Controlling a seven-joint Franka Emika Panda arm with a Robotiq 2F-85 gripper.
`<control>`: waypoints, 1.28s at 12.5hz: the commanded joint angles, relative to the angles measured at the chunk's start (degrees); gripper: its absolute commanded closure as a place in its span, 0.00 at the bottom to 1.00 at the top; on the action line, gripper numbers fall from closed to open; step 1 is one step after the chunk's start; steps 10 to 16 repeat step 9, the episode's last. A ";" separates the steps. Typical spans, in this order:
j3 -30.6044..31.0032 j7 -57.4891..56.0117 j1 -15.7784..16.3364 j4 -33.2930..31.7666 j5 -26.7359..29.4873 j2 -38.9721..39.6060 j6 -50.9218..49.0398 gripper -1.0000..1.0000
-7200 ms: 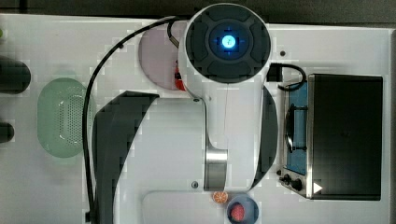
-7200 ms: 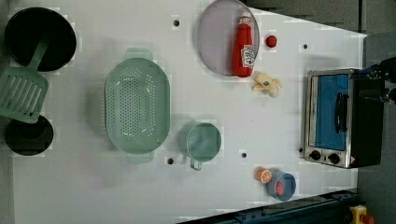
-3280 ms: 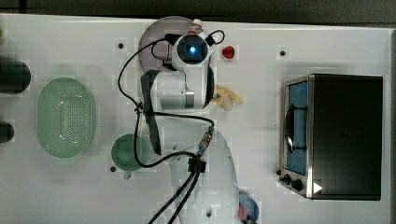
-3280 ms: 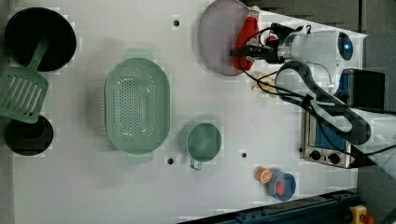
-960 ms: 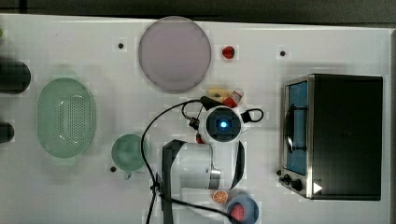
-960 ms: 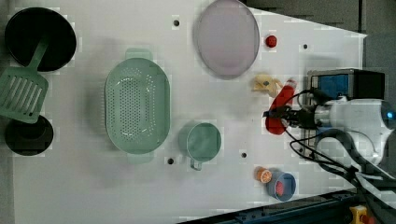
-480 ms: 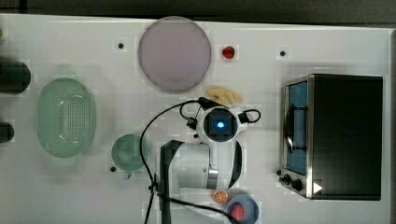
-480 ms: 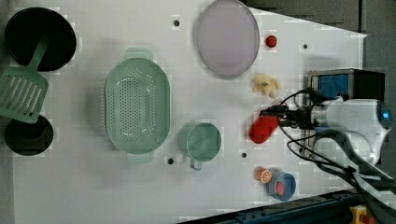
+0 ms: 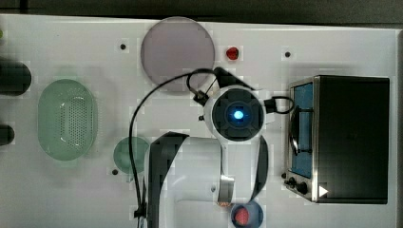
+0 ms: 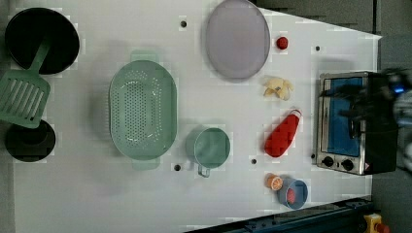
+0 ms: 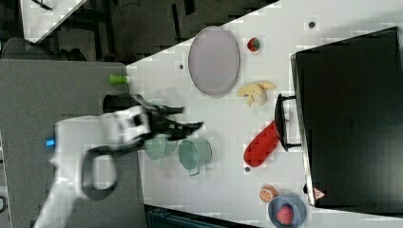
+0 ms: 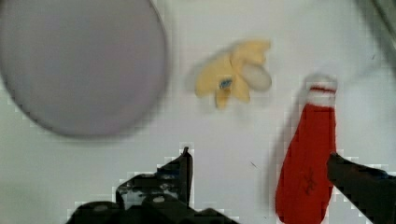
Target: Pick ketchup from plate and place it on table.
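The red plastic ketchup bottle with a white cap (image 10: pixel 283 134) lies on its side on the white flat table (image 10: pixel 145 194), in the right middle of the left view, apart from the pale greyish-mauve round plate (image 10: pixel 237 39) at the top. In the wrist view the black gripper (image 12: pixel 261 165) has its fingers (image 12: pixel 183 169) wide open and holds nothing. The bottle lies well below them, and they do not touch.

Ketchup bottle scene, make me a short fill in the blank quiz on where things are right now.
1. The ketchup bottle lies on the ____, not on the plate.
2. In the left view, the bottle lies between the green cup and the ____.
3. The plate now holds ____.
4. The hand is ____, with the bottle lying well below its fingers.

Missing words: table; toaster oven; nothing; open
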 commanded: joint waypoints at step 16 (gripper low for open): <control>0.31 10.46 0.46 24.40 0.27 -1.38 -33.14 0.00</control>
